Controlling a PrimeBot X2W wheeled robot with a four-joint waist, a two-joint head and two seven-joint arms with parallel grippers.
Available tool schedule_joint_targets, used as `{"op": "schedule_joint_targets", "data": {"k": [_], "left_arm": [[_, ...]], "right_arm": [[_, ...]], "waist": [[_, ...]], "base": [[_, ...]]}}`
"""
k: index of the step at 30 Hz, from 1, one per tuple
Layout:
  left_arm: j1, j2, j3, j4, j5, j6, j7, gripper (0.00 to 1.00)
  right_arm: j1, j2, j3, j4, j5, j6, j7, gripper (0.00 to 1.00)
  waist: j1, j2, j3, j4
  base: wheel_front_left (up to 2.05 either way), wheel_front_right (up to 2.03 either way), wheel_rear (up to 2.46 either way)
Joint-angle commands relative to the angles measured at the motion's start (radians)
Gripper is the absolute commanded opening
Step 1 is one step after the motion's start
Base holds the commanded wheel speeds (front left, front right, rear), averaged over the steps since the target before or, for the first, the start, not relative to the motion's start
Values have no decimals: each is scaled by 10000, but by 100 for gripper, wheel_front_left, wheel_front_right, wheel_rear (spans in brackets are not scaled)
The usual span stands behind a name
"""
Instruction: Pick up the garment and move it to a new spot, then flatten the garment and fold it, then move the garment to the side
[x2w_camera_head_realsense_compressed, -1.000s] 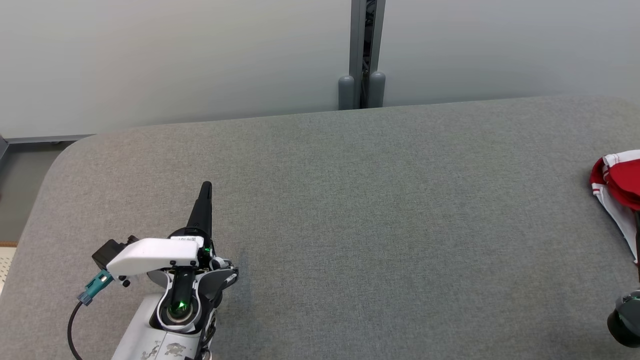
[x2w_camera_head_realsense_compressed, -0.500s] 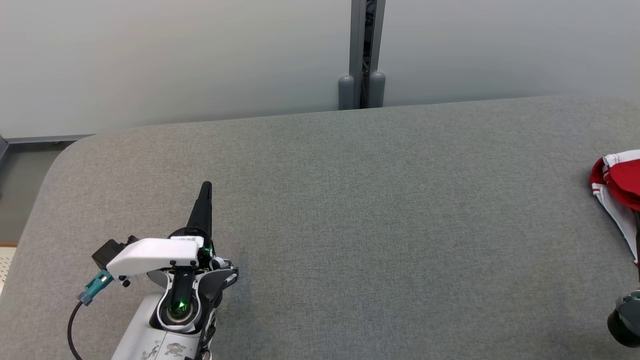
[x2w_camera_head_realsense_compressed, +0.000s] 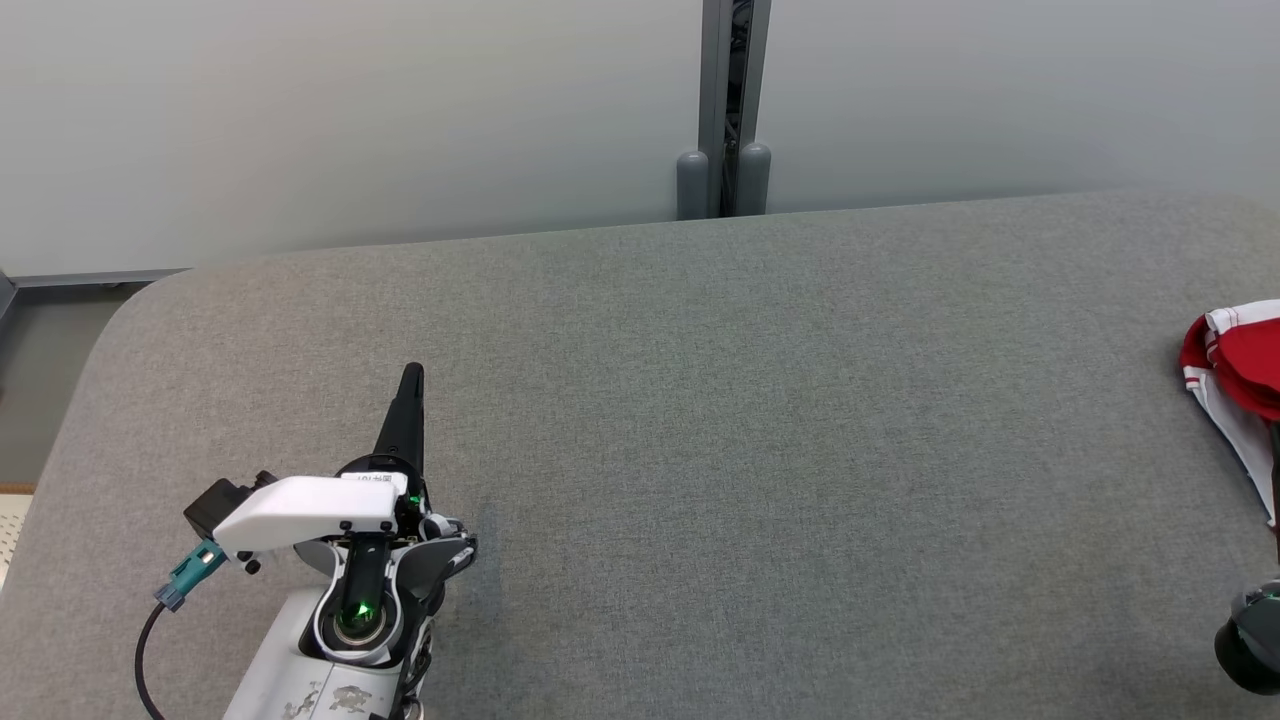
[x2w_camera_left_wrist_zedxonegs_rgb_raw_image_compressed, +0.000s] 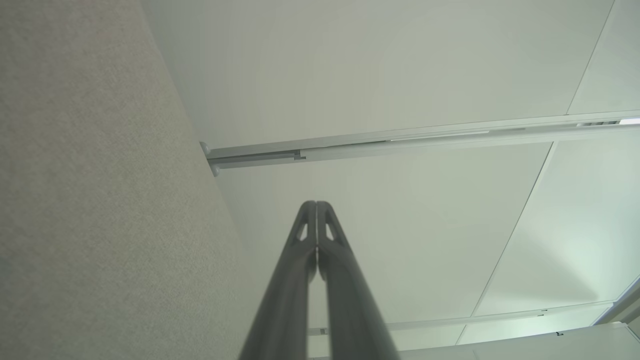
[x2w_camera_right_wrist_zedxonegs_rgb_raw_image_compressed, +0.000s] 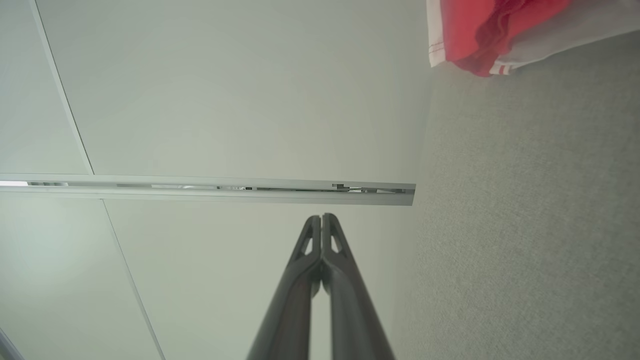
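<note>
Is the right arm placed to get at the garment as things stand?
Likely yes: the garment lies close ahead of the right gripper, with only bare table between them. Its shut jaws must open first.

A grey, fabric-covered table (x2w_camera_head_realsense_compressed: 700, 420) with a rounded far-left corner runs along a pale wall. A crumpled red and white garment (x2w_camera_head_realsense_compressed: 1235, 360) lies toward its right side.

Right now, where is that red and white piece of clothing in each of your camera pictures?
Head view: the garment at the far right edge, lying on the grey table.
Right wrist view: the garment in the top right corner, on that table.
Left wrist view: the table along the left side.
Shared landmark: the grey wall post, behind the table in all three.
</note>
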Motion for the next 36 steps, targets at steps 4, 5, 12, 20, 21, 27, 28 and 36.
{"op": "schedule_joint_targets", "data": {"k": [4,5,12,20,21,27,28,36], "left_arm": [[-68,49,9,-3,9,-38,38,0],[-68,49,9,-3,10,-38,38,0],[-67,49,9,-3,10,-38,38,0],[-67,49,9,-4,10,-40,38,0],[-67,49,9,-4,10,-38,38,0],[-67,50,10,-4,10,-38,38,0],[-67,50,10,-4,10,-38,38,0],[-67,50,10,-4,10,-38,38,0]], "right_arm": [[-23,-20,-14,31,-42,4,48,0],[-23,-20,-16,31,-43,4,48,0],[-23,-19,-17,31,-46,4,51,0],[-23,-17,-23,31,-49,4,53,0],[-23,-17,-21,31,-49,4,53,0],[-23,-17,-22,31,-51,4,55,0],[-23,-16,-23,31,-52,4,55,0],[-23,-15,-23,31,-54,4,55,0]], "waist": [[0,-1,0,0],[0,-1,0,0],[0,-1,0,0],[0,-1,0,0],[0,-1,0,0],[0,-1,0,0],[0,-1,0,0],[0,-1,0,0]], "base": [[0,0,0],[0,0,0],[0,0,0],[0,0,0],[0,0,0],[0,0,0],[0,0,0],[0,0,0]]}}
